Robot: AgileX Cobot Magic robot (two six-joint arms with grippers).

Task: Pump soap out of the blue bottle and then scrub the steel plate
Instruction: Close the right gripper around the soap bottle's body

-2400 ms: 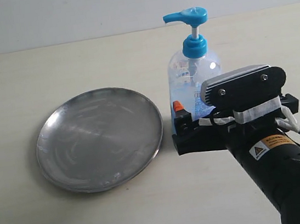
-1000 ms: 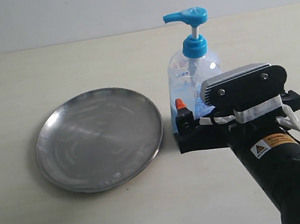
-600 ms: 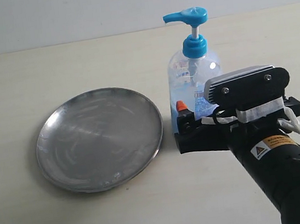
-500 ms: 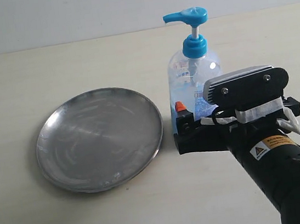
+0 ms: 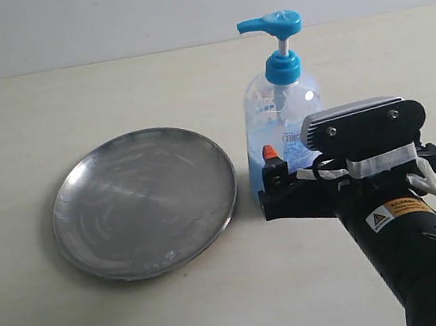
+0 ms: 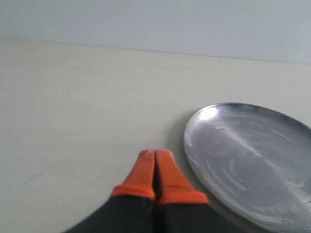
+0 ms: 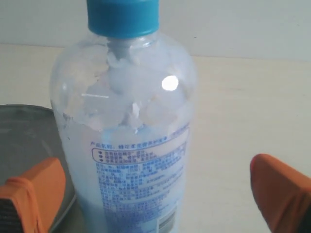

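- The right gripper point(image 7: 155, 194) has its jaws spread wide, one orange finger point(image 7: 36, 191) on each side of the bottle point(image 5: 281, 122).
- The bottle's lower body stands between those fingers. The right wrist view shows table surface between the bottle and one finger, and the other finger lies close beside it. Nothing is clamped.
- In the exterior view only one orange fingertip shows, in front of the bottle's lower body; the other is hidden behind the wrist camera housing.
- The left gripper point(image 6: 155, 167) is closed, with its two orange tips pressed together and nothing between them. It sits well above the table point(image 5: 72, 94), just beside the rim of the plate point(image 5: 143, 201). It does not appear in the exterior view.
- The bottle stands upright on the table, just to the right of the plate and close to its rim.
- The pump head point(image 5: 270, 22) is up, with its spout pointing left, toward the plate's side of the scene.
- The soap point(image 5: 257, 170) is light blue and fills the lower part of the bottle, behind the printed label. Above it the clear wall looks foamy white.
- The plate lies flat on the table, left of the bottle. Its grey surface is streaky and scuffed, with a bright glint near the rim.
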